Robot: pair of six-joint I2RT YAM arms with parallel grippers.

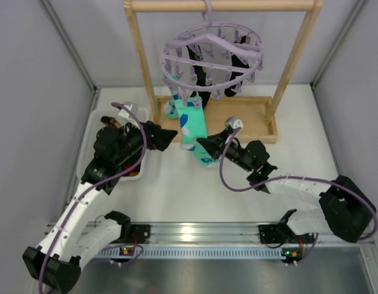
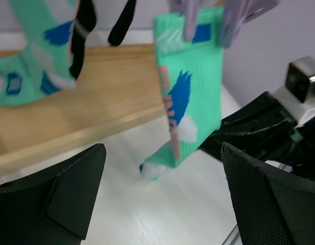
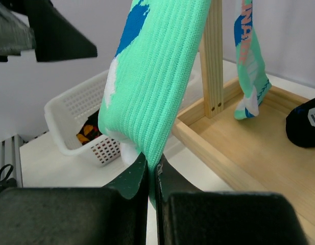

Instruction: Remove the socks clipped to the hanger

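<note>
The round lilac plastic hanger [image 1: 212,58] hangs from the light wooden frame [image 1: 139,67] at the far middle, with black socks [image 1: 199,73] clipped under it. On its near side hangs a mint-green sock with blue and white marks [image 1: 192,125].

- **Top view:** the left gripper [image 1: 170,136] stands wide apart just left of that sock.
- **Right wrist view:** here the right gripper [image 3: 151,166] shows pinched tight on the sock's lower part.
- **Left wrist view:** it shows the lilac pegs [image 2: 190,18] biting the cuff.
</note>
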